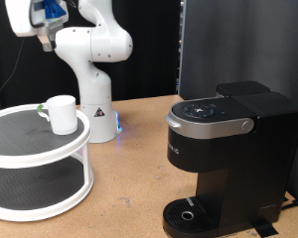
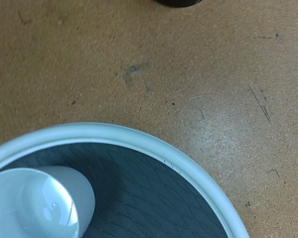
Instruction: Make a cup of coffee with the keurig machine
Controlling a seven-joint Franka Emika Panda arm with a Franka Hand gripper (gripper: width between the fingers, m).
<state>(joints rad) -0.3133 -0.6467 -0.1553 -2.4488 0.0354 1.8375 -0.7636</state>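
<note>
Exterior view
Arm: the white robot arm (image 1: 89,59) stands on its base at the back of the brown table (image 1: 129,169), behind the round shelf.
Gripper: the gripper (image 1: 38,22) is high in the top left corner of the exterior view, well above the cup. Only a part of it is inside the picture, so I cannot tell if the fingers are wide or narrow. Nothing is seen between them.
Round shelf: a white two-level round shelf (image 1: 50,159) with dark floors stands on the table at the exterior view's left.
Cup: the white cup (image 1: 61,114) stands upright on the upper level of the round shelf, near its right edge. The gripper does not touch it.
Coffee machine: the black coffee machine (image 1: 223,159) stands at the exterior view's right, well apart from the round shelf. Its lid with the grey trim is down, and the round drip tray at its foot has nothing on it.

Wrist view
Gripper: the fingers do not show here.
Cup: the cup (image 2: 35,203) is seen from above, on the dark floor of the round shelf.
Round shelf: its white rim (image 2: 179,159) curves across the picture.
Table: the brown surface (image 2: 189,69) lies outside the rim, with small marks and scratches.
</note>
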